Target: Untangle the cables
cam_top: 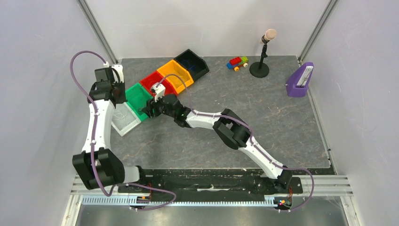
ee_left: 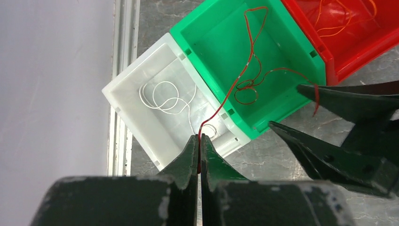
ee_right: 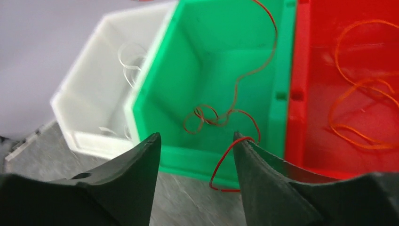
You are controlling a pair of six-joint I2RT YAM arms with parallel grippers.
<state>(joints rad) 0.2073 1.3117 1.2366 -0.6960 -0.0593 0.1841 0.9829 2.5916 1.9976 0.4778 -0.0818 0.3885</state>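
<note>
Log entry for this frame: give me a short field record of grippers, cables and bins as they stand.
left gripper: shut on red cable, by white bin
right gripper: open, at green bin near wall; the red cable's end hangs beside one finger
red cable: loops in green bin, runs out to left gripper
white cable: in white bin
orange cable: in red bin

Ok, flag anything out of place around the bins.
The red wire straddles bins: one end is pinched in the shut left pincer by the white bin, its middle lies in the green bin, and the other end trails over that bin's wall beside the open right pincer.
</note>
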